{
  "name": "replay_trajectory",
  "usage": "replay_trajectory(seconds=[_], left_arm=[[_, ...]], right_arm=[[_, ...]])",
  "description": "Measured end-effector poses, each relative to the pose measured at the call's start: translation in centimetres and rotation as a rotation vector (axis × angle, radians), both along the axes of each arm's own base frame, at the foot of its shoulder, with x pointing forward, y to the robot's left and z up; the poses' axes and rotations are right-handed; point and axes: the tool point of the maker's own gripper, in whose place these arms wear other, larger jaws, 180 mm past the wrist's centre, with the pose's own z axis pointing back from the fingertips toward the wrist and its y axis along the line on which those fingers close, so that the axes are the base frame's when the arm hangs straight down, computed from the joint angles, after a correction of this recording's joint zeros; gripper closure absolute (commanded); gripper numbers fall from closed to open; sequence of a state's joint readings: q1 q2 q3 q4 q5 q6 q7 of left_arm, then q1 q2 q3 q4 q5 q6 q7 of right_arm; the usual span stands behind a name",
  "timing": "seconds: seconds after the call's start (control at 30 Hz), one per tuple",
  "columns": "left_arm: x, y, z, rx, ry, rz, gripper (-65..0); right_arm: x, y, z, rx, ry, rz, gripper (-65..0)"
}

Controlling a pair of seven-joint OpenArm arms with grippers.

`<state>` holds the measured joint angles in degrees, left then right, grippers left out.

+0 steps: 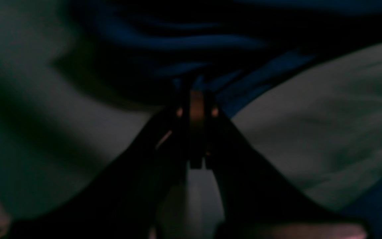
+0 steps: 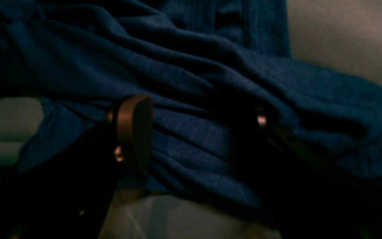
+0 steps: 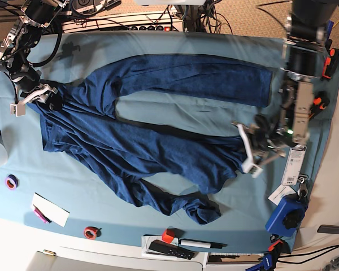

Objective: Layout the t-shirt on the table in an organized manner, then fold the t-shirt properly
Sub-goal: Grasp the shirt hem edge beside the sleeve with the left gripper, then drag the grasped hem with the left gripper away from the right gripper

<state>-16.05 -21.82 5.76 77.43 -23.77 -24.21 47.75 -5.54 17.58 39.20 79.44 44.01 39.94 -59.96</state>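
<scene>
The navy t-shirt lies wrinkled across the teal table, one long sleeve stretched along the far side. My left gripper is at the shirt's right-hand edge. In the left wrist view its jaws are pressed together on a fold of the shirt's blue edge. My right gripper is over the shirt's left end. In the right wrist view it stands open, with its fingers straddling bunched folds of the shirt.
A purple ring, a white card and a red ring lie at the front left. A red cube, black remote and marker sit at the front edge. A blue device is at the front right.
</scene>
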Motion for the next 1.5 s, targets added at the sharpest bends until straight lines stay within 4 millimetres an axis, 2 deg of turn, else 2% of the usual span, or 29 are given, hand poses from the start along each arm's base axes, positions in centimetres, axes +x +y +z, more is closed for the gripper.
replay_trajectory(seconds=[0.1,0.3,0.33,0.43,0.47,0.53,0.63,0.8,0.9,0.97,1.17,1.23,1.37,1.5], left_arm=[[-0.1,1.5,-0.1,0.033,0.008,0.011,0.0],[-0.4,2.7,-0.2,0.062,0.024,0.016,0.0],[-0.5,2.7,-0.2,0.064,0.023,0.0,-1.9],[-0.5,2.6,-0.2,0.065,0.021,-0.009,-25.2],[-0.4,2.5,-0.1,0.06,0.012,-0.009,-30.1],[0.2,2.3,0.4,0.04,-0.024,-0.005,-32.3],[1.3,2.1,1.6,0.031,-0.061,-0.004,-32.2],[4.5,1.0,5.4,-0.049,-0.144,0.035,-32.2],[5.9,-0.1,6.2,-0.087,-0.16,0.041,-32.2],[6.8,-1.1,5.8,-0.128,-0.151,0.054,-32.2],[6.9,-2.8,1.1,-0.182,0.018,0.077,-31.8],[6.9,-3.6,0.6,-0.197,0.044,0.07,-25.6],[6.7,-5.0,1.1,-0.237,0.037,0.024,-0.2],[7.2,-5.0,2.8,-0.244,-0.006,0.009,0.0]], right_arm=[[0.0,0.0,0.0,0.0,0.0,0.0,-37.0],[0.0,0.0,0.0,0.0,0.0,0.0,-37.0],[0.0,0.0,0.0,0.0,0.0,0.0,-37.0],[0.0,0.0,0.0,0.0,0.0,0.0,-37.0],[0.0,0.0,0.0,0.0,0.0,0.0,-37.0],[0.0,0.0,0.0,0.0,0.0,0.0,-37.0],[0.0,0.0,0.0,0.0,0.0,0.0,-37.0],[0.0,0.0,0.0,0.0,0.0,0.0,-37.0],[0.0,0.0,0.0,0.0,0.0,0.0,-37.0],[0.0,0.0,0.0,0.0,-0.001,0.0,-37.0],[0.0,0.0,0.0,0.0,0.0,0.0,-37.0],[0.0,0.0,0.0,0.0,0.0,0.0,-37.0],[0.0,0.0,0.0,0.0,0.0,0.0,-37.0],[0.0,0.0,0.0,0.0,0.0,0.0,-37.0]])
